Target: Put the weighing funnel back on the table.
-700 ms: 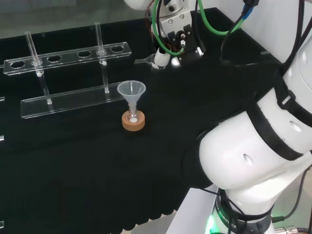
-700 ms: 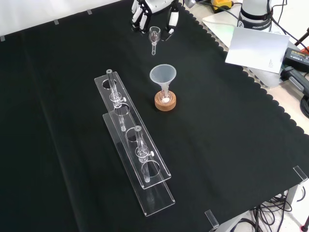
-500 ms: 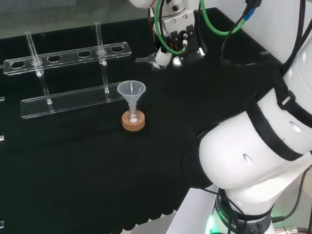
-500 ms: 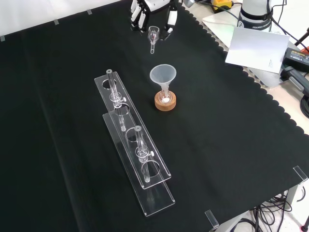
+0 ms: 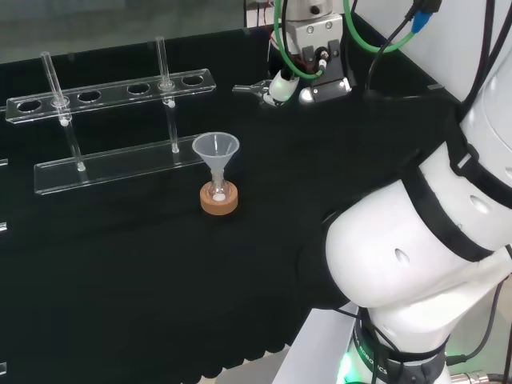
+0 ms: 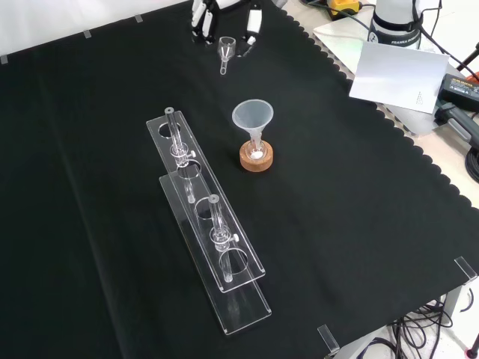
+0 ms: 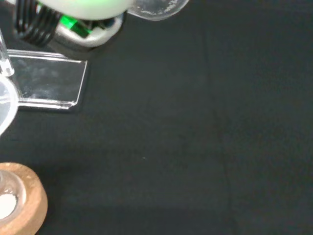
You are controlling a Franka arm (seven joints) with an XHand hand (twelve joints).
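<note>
The hand (image 5: 298,78) is curled round the weighing funnel (image 5: 254,89), a small clear scoop whose short stem points left in the head view. In the front view the weighing funnel (image 6: 225,48) hangs between the hand's fingers (image 6: 200,16) and its thumb (image 6: 252,20), above the cloth near the far edge. The wrist view has the weighing funnel's clear bowl (image 7: 156,7) beside a blurred white part of the hand (image 7: 83,6), with bare black cloth beneath.
The big funnel (image 5: 216,149) stands in a small flask on a cork ring (image 5: 219,202), nearer than the hand. One clear tube rack (image 6: 203,217) with two glass tubes stands left of it in the front view. A white sheet (image 6: 399,75) lies off the cloth's right edge.
The hand has carried the weighing funnel to the right in the head view, farther off and slightly left in the front view, away from the big funnel. Nothing else has moved.
</note>
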